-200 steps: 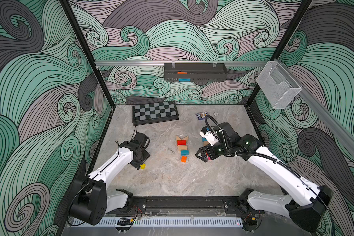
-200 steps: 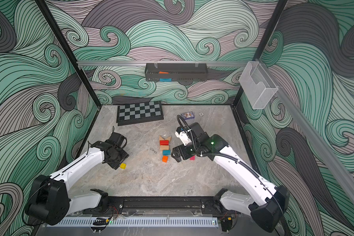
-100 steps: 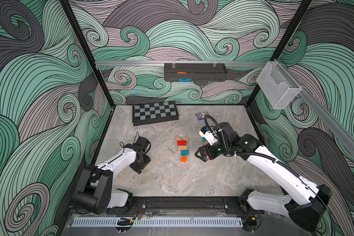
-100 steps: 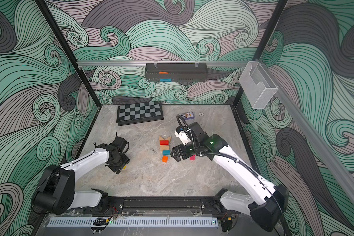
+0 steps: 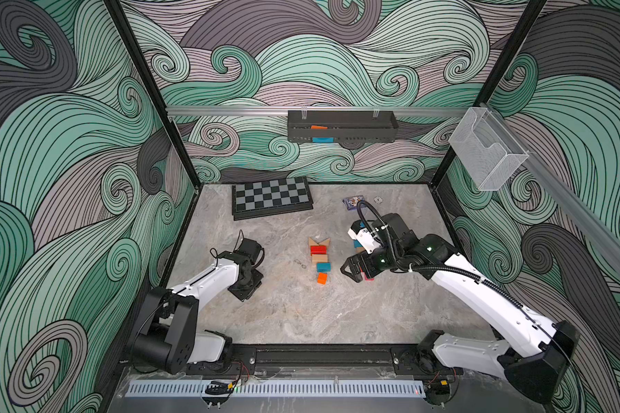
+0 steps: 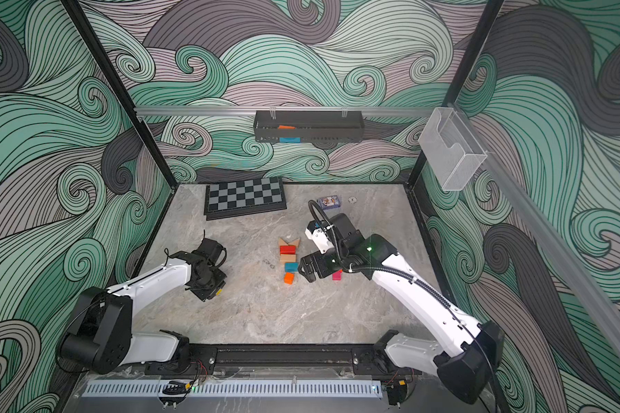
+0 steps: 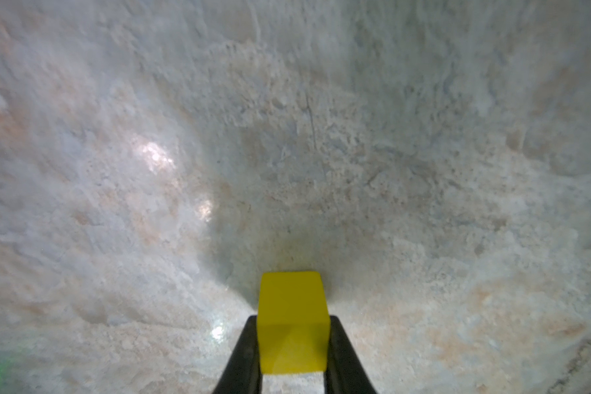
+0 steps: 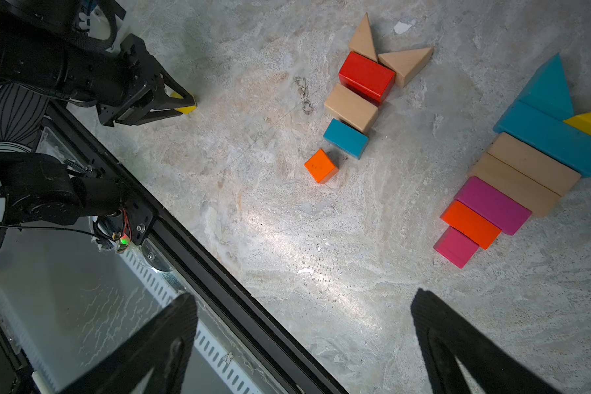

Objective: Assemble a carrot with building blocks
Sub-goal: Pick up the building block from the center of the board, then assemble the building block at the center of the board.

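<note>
The left fingers [image 7: 243,354] are clamped on a yellow cube [image 7: 290,296], low over the table [image 5: 301,314] near its left edge. The right fingers [image 8: 157,341] stand wide apart, holding nothing, above the table's middle. There a row of building blocks [image 8: 350,107] runs from two tan wedges to an orange cube [image 8: 320,166]. A second cluster [image 8: 512,177] lies nearer the right edge.

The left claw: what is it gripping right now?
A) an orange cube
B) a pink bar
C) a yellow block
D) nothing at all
C: in the left wrist view, the left claw is shut against both sides of a yellow block.
</note>
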`<state>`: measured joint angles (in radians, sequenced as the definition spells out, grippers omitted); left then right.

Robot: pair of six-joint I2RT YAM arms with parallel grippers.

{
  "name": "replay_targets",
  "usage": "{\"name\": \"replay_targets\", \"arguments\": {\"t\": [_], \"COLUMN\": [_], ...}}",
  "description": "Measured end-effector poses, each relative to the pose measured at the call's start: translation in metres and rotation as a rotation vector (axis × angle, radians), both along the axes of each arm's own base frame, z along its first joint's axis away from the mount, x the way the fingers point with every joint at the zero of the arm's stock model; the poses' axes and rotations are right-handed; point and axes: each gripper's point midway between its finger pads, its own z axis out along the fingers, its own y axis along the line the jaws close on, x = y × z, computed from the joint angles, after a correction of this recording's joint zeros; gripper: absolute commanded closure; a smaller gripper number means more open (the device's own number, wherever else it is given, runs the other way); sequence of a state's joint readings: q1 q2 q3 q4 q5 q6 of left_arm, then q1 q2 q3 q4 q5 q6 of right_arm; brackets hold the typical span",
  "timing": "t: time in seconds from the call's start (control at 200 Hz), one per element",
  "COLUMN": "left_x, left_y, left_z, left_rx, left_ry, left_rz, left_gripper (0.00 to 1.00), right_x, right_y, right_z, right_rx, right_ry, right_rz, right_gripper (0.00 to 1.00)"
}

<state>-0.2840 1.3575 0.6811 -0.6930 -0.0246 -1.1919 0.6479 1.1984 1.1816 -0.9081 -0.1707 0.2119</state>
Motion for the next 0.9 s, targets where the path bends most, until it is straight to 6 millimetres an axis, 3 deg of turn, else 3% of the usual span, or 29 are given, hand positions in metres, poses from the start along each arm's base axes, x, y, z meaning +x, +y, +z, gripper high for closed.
{"name": "replay_targets", "arguments": {"t": [0.135, 0.265, 0.33, 0.45, 0.575, 0.725, 0.901], "left_x": [0.014, 0.039, 0.041, 0.028, 0.012, 0.011, 0.011], "left_y": [-0.022, -0.083, -0.117, -0.175, -0.215, -0.243, -0.255], "left_z": [0.021, 0.057, 0.062, 0.051, 0.034, 0.026, 0.016], "left_rx": [-0.017, -0.064, -0.083, -0.093, -0.095, -0.083, -0.063], "left_ry": [-0.045, -0.156, -0.173, -0.139, -0.097, -0.09, -0.077], "left_rz": [-0.148, -0.407, -0.53, -0.758, -0.931, -1.056, -1.141], "left_gripper": [0.88, 0.88, 0.89, 0.91, 0.92, 0.92, 0.92], "right_x": [0.001, 0.003, 0.005, 0.009, 0.012, 0.013, 0.013], "right_y": [-0.001, -0.001, -0.002, -0.007, -0.01, -0.012, -0.013], "right_z": [-0.001, -0.004, -0.006, -0.006, -0.006, -0.005, -0.003], "right_rx": [-0.002, -0.01, -0.014, -0.013, -0.01, -0.006, 0.001], "right_ry": [0.001, 0.011, 0.015, 0.018, 0.02, 0.024, 0.024], "right_rz": [-0.003, -0.008, -0.017, -0.043, -0.062, -0.077, -0.089], "right_gripper": [0.01, 0.01, 0.01, 0.01, 0.01, 0.01, 0.01]}}
